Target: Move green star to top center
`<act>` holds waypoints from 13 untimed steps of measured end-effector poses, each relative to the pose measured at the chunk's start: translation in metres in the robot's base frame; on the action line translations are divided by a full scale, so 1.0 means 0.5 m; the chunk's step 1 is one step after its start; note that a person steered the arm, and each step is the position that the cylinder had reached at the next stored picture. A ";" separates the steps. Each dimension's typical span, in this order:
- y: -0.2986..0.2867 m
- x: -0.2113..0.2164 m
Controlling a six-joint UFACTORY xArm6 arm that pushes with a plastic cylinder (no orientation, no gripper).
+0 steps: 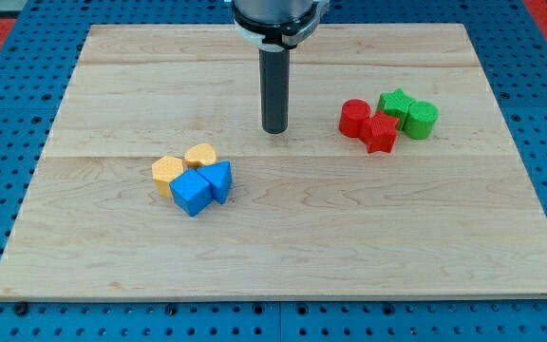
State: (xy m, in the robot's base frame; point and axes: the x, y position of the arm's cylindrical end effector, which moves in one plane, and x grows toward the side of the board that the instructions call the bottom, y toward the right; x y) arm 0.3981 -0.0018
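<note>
Camera view shows a wooden board (283, 237) with my tip (274, 129) resting near its middle, touching no block; it is a bare rod, with no claw to open or close. To the view's right of my tip, a little toward the top, lies the green star (395, 104). It touches a green cylinder (422, 119) on its far side and sits just behind a red star (381, 132). A red cylinder (354, 118) is the nearest of that cluster to my tip. Toward the view's bottom left of my tip sit two yellow blocks (184, 163) and two blue blocks (203, 186), bunched together.
</note>
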 end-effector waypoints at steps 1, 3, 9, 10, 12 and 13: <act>-0.002 0.002; -0.006 0.145; 0.261 -0.090; 0.133 -0.137; -0.022 -0.241; -0.009 -0.242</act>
State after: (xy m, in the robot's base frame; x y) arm 0.2774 -0.0065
